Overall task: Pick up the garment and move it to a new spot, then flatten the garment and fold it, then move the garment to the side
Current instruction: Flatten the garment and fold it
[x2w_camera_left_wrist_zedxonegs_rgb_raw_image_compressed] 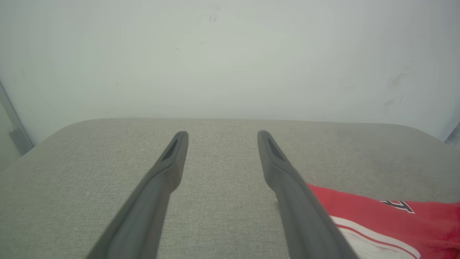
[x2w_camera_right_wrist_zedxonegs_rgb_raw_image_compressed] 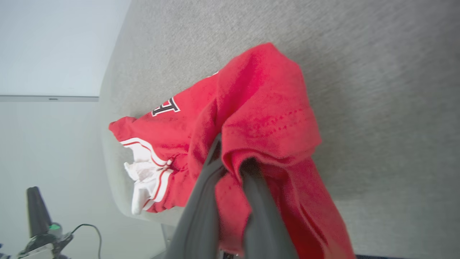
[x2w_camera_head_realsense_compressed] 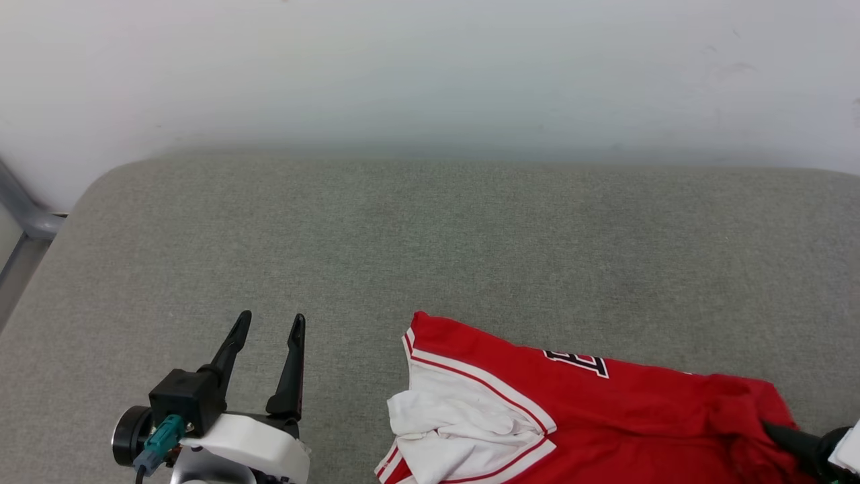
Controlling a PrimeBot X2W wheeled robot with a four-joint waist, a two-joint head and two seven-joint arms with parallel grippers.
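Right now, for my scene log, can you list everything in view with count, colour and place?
garment: one, red with a white sleeve and striped trim, crumpled at the surface's near right.
padded surface: one, grey fabric, beneath the garment.
wall: one, white, behind the surface.
metal bar: one, grey, far left edge.
left pincer: one, dark, open above bare surface, left of the garment.
right pincer: one, dark, shut on the garment's red cloth.

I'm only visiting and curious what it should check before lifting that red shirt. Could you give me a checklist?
1. Right hand shut on the garment: ok.
2. Left hand open, apart from the cloth: ok.
3. Bare grey cushion free for a new spot: ok.
4. Garment lying flat: not ok, bunched.
5. How many layers are pinched: cannot tell.
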